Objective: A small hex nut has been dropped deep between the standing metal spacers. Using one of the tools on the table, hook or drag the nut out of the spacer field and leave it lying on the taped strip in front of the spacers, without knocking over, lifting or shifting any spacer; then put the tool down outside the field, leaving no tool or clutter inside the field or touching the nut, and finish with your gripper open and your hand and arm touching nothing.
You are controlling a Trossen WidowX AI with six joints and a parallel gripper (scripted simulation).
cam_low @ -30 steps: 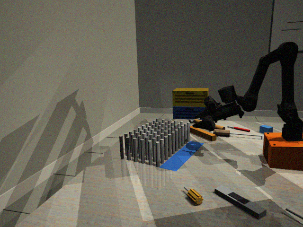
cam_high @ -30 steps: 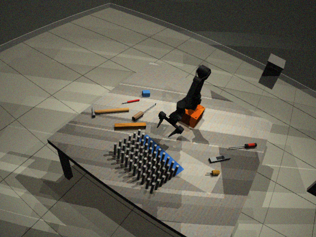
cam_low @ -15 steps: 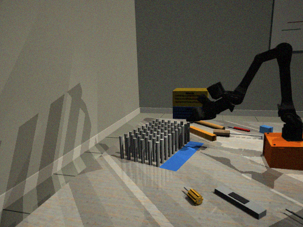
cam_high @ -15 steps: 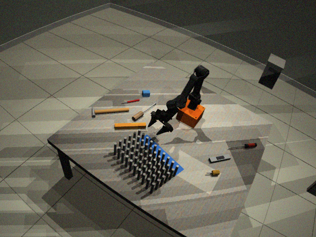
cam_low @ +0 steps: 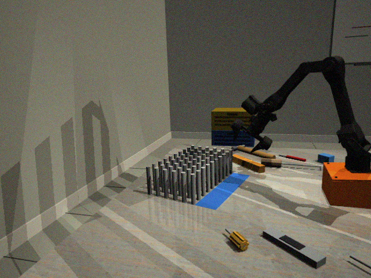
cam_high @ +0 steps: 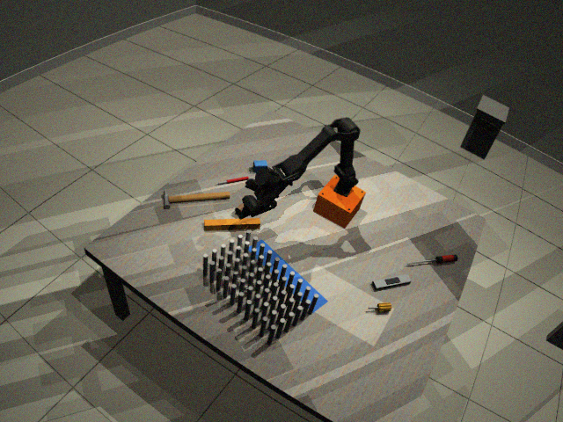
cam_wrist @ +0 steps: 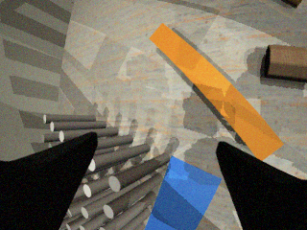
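Tool pickup appears in hand; my gripper point(cam_high: 244, 198) point(cam_low: 244, 146) point(cam_wrist: 157, 144) is open, empty; next, align with the handle point(cam_high: 240, 207) point(cam_low: 271, 163) point(cam_wrist: 289, 62), inward from the bench's point(cam_high: 327, 363) point(cam_low: 134, 239) point(cam_wrist: 136, 93) left corner.

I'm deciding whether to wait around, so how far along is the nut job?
Barely begun, it seems. Looking done: the spacers all appear upright. In hand: nothing; the open gripper hangs near the orange bar. Left: picking up a tool, dragging the nut out, laying the tool aside. No nut shows on the blue strip, nor can I spot it among the spacers.
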